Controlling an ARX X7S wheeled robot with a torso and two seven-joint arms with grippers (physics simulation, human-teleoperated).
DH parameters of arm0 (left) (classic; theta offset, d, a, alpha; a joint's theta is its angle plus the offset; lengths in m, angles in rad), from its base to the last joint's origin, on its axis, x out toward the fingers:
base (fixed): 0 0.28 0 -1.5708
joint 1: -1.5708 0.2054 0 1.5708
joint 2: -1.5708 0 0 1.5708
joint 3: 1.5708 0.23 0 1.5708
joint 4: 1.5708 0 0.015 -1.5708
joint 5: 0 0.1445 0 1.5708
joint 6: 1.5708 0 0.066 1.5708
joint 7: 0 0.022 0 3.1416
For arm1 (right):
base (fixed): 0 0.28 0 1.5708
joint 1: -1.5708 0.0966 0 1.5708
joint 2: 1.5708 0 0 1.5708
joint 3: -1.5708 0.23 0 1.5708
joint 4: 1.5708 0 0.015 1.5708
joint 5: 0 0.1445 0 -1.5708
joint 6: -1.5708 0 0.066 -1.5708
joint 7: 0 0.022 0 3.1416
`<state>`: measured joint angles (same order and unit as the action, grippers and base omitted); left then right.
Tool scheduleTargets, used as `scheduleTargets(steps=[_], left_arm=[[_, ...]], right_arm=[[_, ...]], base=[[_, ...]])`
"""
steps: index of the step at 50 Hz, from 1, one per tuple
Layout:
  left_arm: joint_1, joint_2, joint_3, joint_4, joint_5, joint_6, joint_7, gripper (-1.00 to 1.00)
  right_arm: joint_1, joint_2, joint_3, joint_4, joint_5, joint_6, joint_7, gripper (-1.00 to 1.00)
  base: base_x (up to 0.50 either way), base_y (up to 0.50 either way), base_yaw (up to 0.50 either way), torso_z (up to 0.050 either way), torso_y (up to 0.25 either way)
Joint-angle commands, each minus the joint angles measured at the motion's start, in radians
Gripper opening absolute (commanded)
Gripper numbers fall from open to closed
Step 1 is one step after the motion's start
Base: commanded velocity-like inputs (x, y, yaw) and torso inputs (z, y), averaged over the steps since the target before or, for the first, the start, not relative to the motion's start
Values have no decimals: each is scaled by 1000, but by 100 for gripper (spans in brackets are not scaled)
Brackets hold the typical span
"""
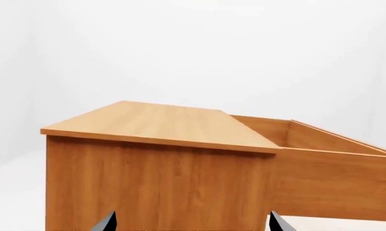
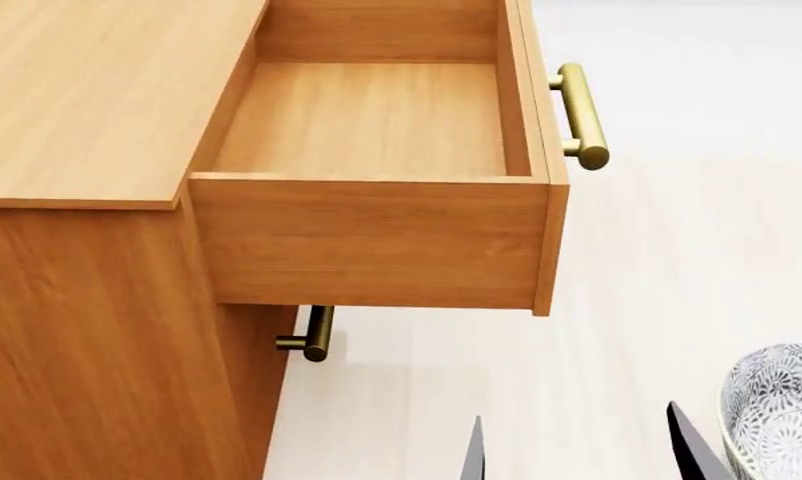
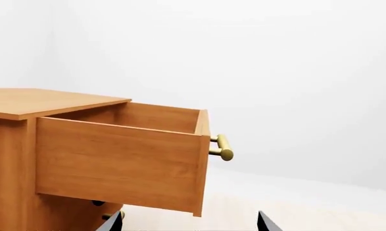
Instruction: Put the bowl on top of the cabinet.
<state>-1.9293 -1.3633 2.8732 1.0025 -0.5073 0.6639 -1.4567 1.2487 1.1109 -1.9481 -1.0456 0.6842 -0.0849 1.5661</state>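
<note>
Beside my right hand (image 2: 575, 445) on the floor sits the bowl (image 2: 779, 405), ungrasped; both hands spread, empty. Open drawer (image 2: 374, 130) juts out: I risk dropping it there, not the cabinet (image 2: 94, 90) top.

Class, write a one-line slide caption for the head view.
Cabinet with its top drawer pulled out and empty; patterned bowl low beside the right gripper.
</note>
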Motion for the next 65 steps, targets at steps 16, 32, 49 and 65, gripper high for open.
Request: scheduleTargets(steps=[16, 32, 49, 65], left_arm=[[33, -28, -28, -19, -1, -5, 20, 100], [84, 2, -69, -50, -6, 14, 8, 100], [103, -10, -86, -66, -15, 31, 26, 100], [117, -34, -92, -80, -19, 41, 49, 100]], right_arm=[[170, 60, -142, -1, 18, -32, 3, 100], [1102, 112, -1193, -1, -70, -207, 4, 100], [1106, 355, -1041, -2, 121, 59, -146, 100], [1084, 460, 282, -2, 1134, 732, -365, 100]], base=[[0, 0, 0, 0, 0], [0, 0, 0, 0, 0], [0, 0, 0, 0, 0], [0, 0, 0, 0, 0]])
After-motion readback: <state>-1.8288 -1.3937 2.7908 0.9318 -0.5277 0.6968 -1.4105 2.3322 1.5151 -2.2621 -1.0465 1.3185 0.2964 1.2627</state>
